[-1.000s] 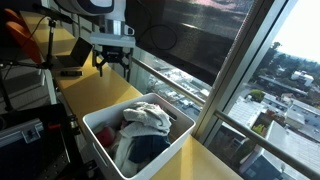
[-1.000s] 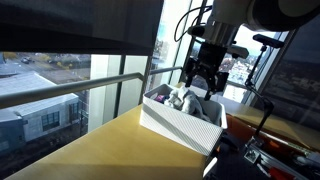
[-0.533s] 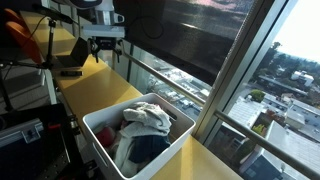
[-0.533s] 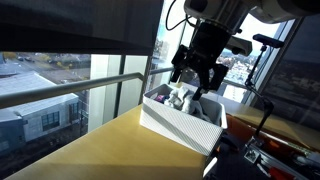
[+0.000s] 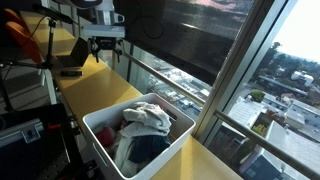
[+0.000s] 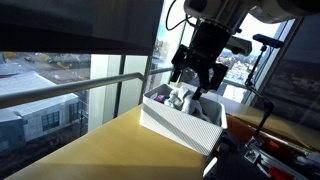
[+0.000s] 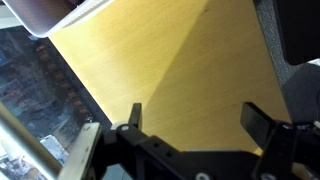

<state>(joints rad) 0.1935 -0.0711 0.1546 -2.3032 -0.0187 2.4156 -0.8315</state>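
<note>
Two black fingers stand wide apart on the gripper (image 7: 190, 125), holding nothing, as the wrist view shows along its lower edge with bare yellow table (image 7: 170, 60) between them. In an exterior view the gripper (image 5: 103, 48) hangs at the upper left of the frame, raised above the table (image 5: 85, 90) and well apart from the white bin (image 5: 100, 135) at lower centre; in both exterior views the fingers point down. The bin (image 6: 185, 125) sits near the window (image 6: 120, 75) and holds a heap of clothes (image 5: 145, 125), a pale cloth on top of darker ones. In the wrist view only a corner of the bin (image 7: 45, 15) shows, at the upper left. To work well from this pose, a grasp would seem best made with the fingers kept spread, centred over the top cloth's highest fold, and lowered straight so the bin's rim is not struck.
</note>
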